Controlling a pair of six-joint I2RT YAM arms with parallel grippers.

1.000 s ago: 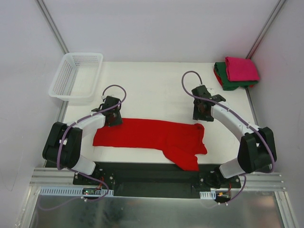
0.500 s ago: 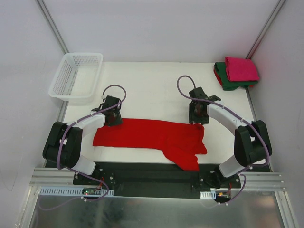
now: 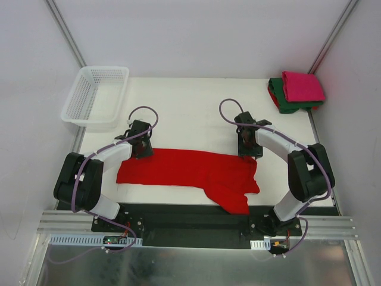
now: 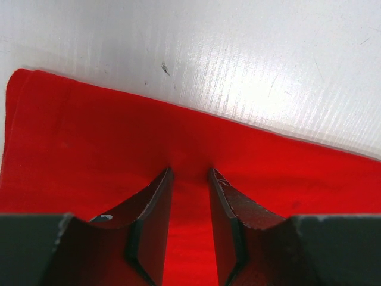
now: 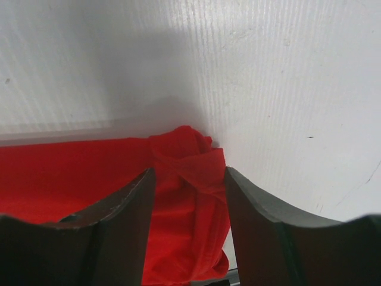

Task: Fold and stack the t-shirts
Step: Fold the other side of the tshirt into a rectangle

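The white surface (image 3: 190,101) carries the red t-shirt (image 3: 184,170), a long band lying beneath both pairs of fingers. The pink t-shirt (image 3: 302,85) lies folded atop the green t-shirt (image 3: 286,106), well beyond the right fingers (image 5: 125,208). The left fingers (image 4: 152,202) stand slightly apart over the red cloth's far edge. The right fingers, wider apart, straddle its bunched corner.

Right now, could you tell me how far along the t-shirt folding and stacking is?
Done: the pink t-shirt lies folded on the green t-shirt, far right. In hand: the red t-shirt, a long strip, left claw and right claw open at its far edge. Remaining: finish folding, stack it.
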